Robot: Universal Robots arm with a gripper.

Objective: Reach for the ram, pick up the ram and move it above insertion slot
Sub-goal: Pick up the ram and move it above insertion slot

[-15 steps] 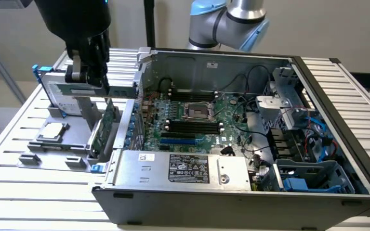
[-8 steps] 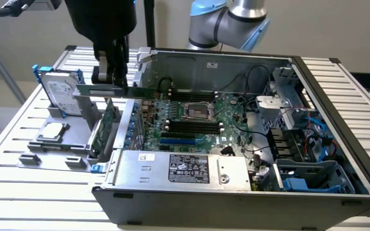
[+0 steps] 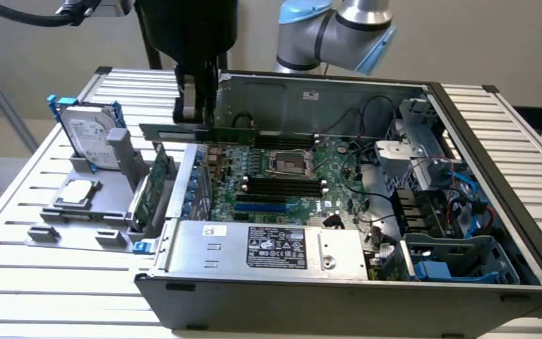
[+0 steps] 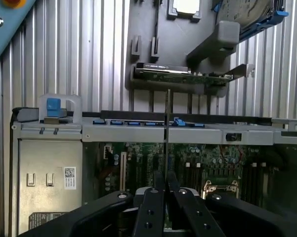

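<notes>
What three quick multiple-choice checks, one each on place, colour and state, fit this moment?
1. Where is the ram?
A. In the grey holder
B. In the air over the case's edge
C. Seated in a slot

2. What colour is the hard drive's frame?
A. Blue
B. Red
C. Yellow

3. What is the claw doing?
A. Hanging open
B. Shut on nothing
C. Gripping the ram

Answers: 1 B, the stick hangs level above the open case, clear of the board. 2 A, blue plastic edges the drive. 3 C, the fingers clamp the thin stick edge-on in the wrist view.
</notes>
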